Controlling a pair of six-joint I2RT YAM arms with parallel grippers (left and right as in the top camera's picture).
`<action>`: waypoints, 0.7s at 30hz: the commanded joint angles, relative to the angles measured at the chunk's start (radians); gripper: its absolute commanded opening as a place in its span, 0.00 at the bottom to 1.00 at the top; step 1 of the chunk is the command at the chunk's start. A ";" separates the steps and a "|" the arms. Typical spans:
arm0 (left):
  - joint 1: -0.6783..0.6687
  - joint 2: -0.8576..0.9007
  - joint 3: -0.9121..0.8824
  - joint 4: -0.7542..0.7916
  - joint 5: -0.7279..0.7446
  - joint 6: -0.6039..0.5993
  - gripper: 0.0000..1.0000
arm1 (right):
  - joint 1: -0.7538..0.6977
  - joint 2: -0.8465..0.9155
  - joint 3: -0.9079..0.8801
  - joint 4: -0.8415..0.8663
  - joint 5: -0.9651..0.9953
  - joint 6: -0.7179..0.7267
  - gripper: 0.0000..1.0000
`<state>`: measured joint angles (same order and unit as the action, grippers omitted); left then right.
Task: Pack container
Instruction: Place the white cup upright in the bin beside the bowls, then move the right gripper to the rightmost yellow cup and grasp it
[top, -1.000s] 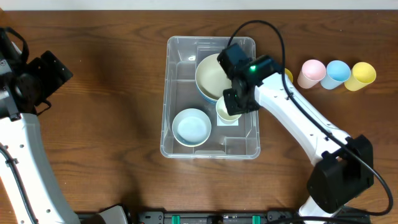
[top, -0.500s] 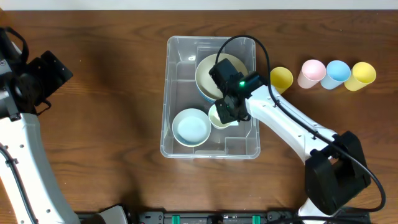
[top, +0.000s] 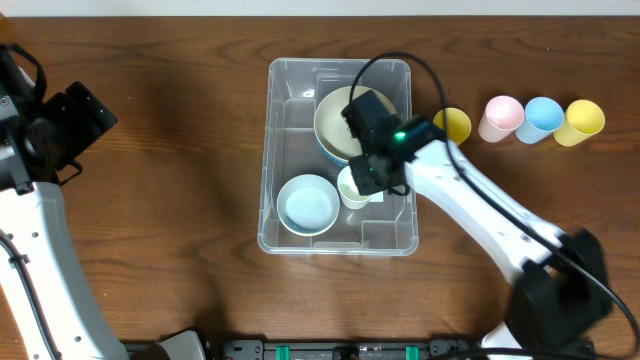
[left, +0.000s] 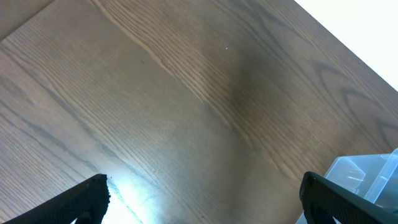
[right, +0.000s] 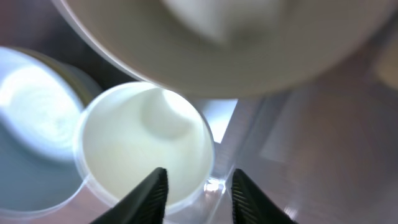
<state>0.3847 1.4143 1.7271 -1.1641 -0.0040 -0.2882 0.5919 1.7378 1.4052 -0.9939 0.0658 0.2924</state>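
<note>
The clear plastic container (top: 268, 160) lies at the table's middle. Inside it are a large cream bowl (top: 335, 120), a light blue bowl (top: 308, 204) and a pale cream cup (top: 350, 188) standing upright between them. My right gripper (top: 372, 172) is low inside the container over the cup. In the right wrist view its fingers (right: 199, 196) are apart and straddle the rim of the cup (right: 137, 143), one finger over the inside and one outside. My left gripper (left: 202, 199) is open and empty over bare wood at the far left, with the container's corner (left: 367, 174) at its right.
Outside the container to the right stand a yellow cup (top: 453, 125), a pink cup (top: 501, 117), a blue cup (top: 543, 118) and another yellow cup (top: 581, 121) in a row. The right arm reaches in across the container's right wall.
My right gripper carried the cream cup left and down to the container floor beside the blue bowl, then shifted slightly right. The left arm has not moved.
</note>
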 joint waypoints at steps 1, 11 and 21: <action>0.005 0.005 -0.008 -0.003 -0.008 -0.002 0.98 | -0.065 -0.150 0.070 -0.006 0.014 -0.009 0.45; 0.005 0.005 -0.008 -0.003 -0.008 -0.002 0.98 | -0.609 -0.325 0.080 0.007 0.063 0.047 0.63; 0.005 0.005 -0.008 -0.003 -0.008 -0.002 0.98 | -1.088 -0.108 0.079 0.167 -0.168 0.164 0.64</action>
<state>0.3847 1.4143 1.7271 -1.1641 -0.0040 -0.2882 -0.4400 1.5585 1.4818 -0.8494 0.0124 0.4133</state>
